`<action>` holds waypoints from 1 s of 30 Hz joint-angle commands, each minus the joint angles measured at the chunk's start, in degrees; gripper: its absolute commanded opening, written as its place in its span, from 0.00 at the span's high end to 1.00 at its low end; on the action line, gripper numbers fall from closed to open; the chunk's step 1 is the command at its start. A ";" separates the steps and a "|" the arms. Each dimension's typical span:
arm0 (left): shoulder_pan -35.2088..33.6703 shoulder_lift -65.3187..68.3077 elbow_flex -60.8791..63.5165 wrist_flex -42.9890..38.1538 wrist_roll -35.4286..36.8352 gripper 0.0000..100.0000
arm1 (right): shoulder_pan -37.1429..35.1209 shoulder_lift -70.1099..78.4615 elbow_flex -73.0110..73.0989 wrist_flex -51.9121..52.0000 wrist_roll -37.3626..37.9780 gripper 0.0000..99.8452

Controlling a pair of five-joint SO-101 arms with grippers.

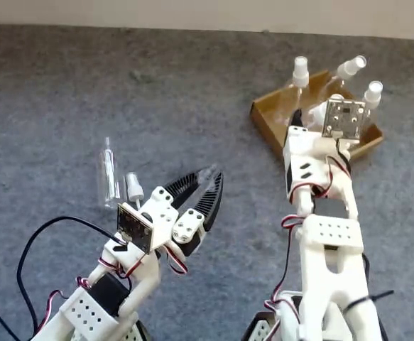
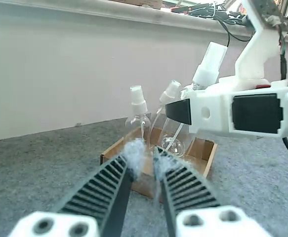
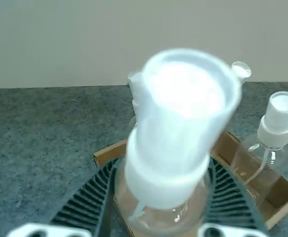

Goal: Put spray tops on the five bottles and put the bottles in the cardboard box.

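My right gripper is shut on a clear bottle with a white spray top, held over the cardboard box. In the high view this gripper hangs above the box's middle. Three capped bottles stand in the box. An uncapped clear bottle lies on the carpet at the left, with a loose spray top beside it. My left gripper hovers right of them, open by a narrow gap with only fluff at its tips.
Grey carpet covers the whole table. A black cable loops at the lower left near the left arm's base. A pale wall runs along the far edge. The right arm crosses in front of the box in the left wrist view.
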 commanded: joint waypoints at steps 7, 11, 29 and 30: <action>-0.92 0.31 1.19 -1.32 -0.09 1.00 | 0.84 7.87 -3.56 -9.45 4.22 0.83; -0.84 0.31 1.19 -1.32 -0.09 1.00 | 0.84 11.38 -3.56 -12.62 7.74 0.83; -0.75 0.31 1.19 -1.32 -0.18 1.00 | 4.09 31.52 -16.57 -14.11 7.56 0.83; -0.75 0.31 1.19 -1.32 -0.18 1.00 | 4.18 32.48 -17.54 -14.11 7.56 0.83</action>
